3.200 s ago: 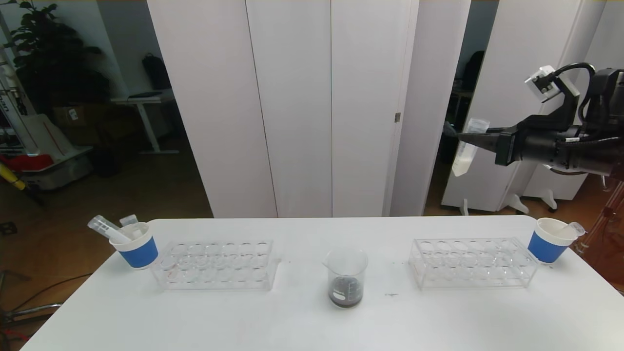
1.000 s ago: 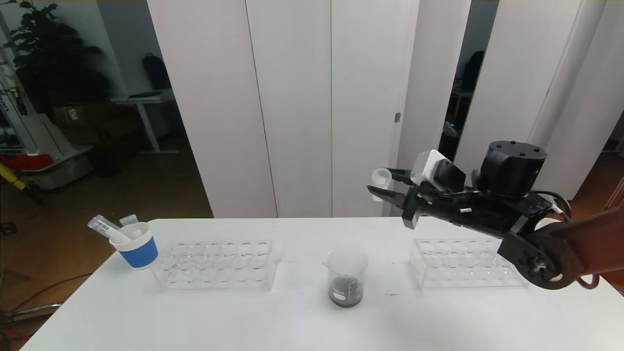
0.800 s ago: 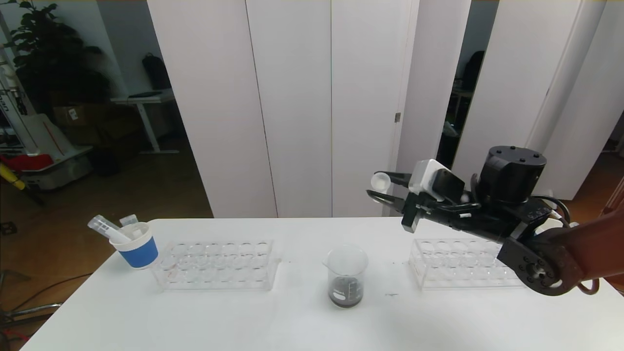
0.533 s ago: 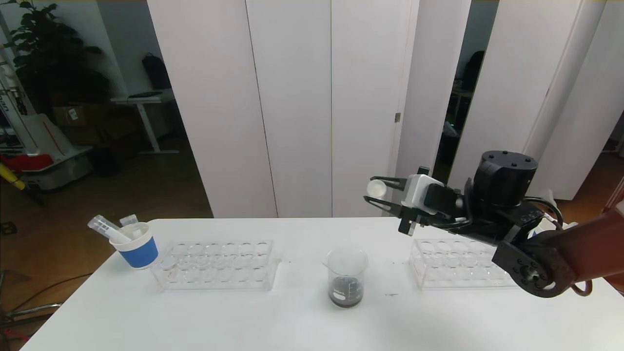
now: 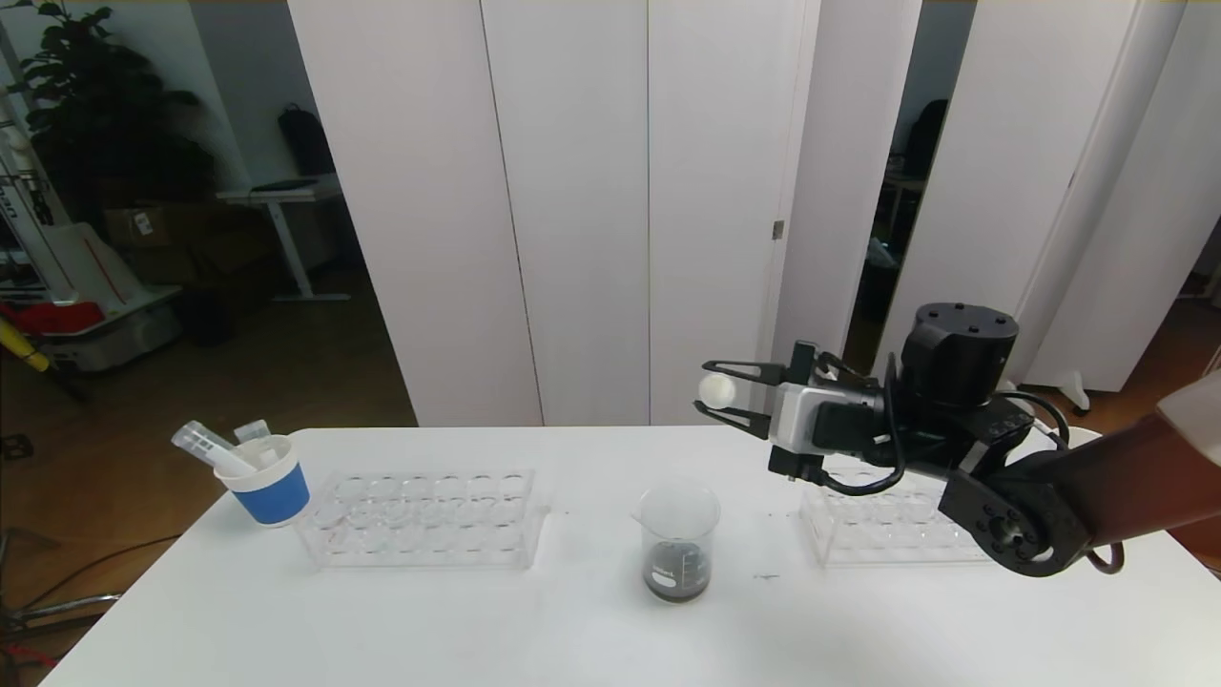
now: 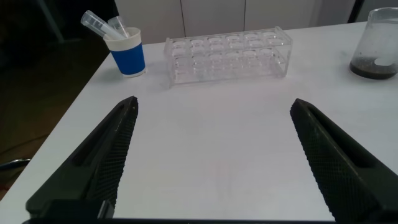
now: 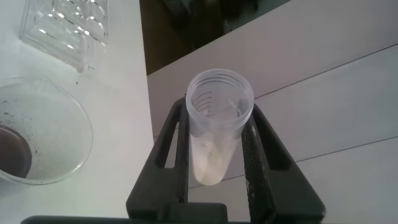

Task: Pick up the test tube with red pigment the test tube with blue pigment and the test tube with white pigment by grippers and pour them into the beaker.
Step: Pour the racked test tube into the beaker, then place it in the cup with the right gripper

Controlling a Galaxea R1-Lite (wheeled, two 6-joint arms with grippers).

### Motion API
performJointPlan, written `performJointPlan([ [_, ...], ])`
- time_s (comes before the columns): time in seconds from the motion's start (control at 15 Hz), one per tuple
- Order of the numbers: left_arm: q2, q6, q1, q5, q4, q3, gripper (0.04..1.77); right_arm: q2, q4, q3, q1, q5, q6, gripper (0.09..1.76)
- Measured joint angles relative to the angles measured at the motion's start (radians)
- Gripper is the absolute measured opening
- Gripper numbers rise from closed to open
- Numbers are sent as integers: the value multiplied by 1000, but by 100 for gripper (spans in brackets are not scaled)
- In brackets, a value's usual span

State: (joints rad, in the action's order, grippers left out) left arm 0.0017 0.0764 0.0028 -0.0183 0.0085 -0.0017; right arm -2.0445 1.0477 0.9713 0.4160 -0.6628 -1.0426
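My right gripper (image 5: 708, 387) is shut on the test tube with white pigment (image 5: 715, 389) and holds it tipped over, in the air above and slightly right of the beaker (image 5: 679, 544). In the right wrist view the tube (image 7: 217, 137) sits between the fingers (image 7: 176, 134), cream-white liquid still inside, with the beaker (image 7: 37, 130) below it. The beaker holds dark liquid. My left gripper (image 6: 214, 104) is open and empty, low over the near left of the table. No tube with blue or red pigment is in view.
Two clear tube racks stand on the table, one left (image 5: 420, 515) and one right (image 5: 897, 525) of the beaker. A blue-sleeved paper cup (image 5: 267, 482) with empty tubes stands at the far left. My right arm hangs over the right rack.
My right gripper has swung in from high on the right toward the beaker, dropped lower, and turned the white tube from hanging upright to tipped over.
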Motion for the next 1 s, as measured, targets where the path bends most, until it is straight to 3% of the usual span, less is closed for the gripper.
performJointPlan([
  [1.0,0,0,0,0,0,0,175,-66,-1,53,9,-40,-289,58],
])
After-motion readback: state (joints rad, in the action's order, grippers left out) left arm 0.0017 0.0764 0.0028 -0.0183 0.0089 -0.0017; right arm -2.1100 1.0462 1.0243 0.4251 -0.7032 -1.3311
